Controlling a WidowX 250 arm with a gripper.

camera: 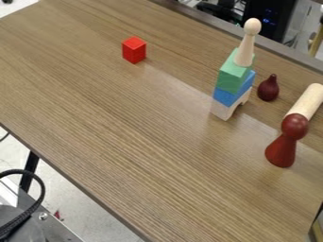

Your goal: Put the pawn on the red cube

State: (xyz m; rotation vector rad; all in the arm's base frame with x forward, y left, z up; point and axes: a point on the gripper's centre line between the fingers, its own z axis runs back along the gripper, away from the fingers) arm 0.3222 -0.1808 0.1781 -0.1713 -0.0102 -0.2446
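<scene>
Pawn [245, 51] in pale wood: from my camera I see it standing upright at the top of a little tower, on a green block [234, 77]. Below the green one I have a blue block [234, 94], and at the foot a pale wooden block [225, 109] with a curved cut-out, resting on the brown table [135, 137]. The red cube [133, 51] sits by itself on the tabletop, well apart from the tower, toward the upper left of my view. I can't tell whether my gripper is released, clenched or grasping anything. Just right of the tower stands a small dark red pear-shaped piece [268, 90]. Nearer to me, a larger red-brown pawn [281, 152] stands upright, its round head overlapping the lower end of a pale cylinder [307, 99] in my view; whether those two touch, I can't say. Down at the lower left I also see a black cable [41, 186] looping above a metal surface [54, 229]
</scene>
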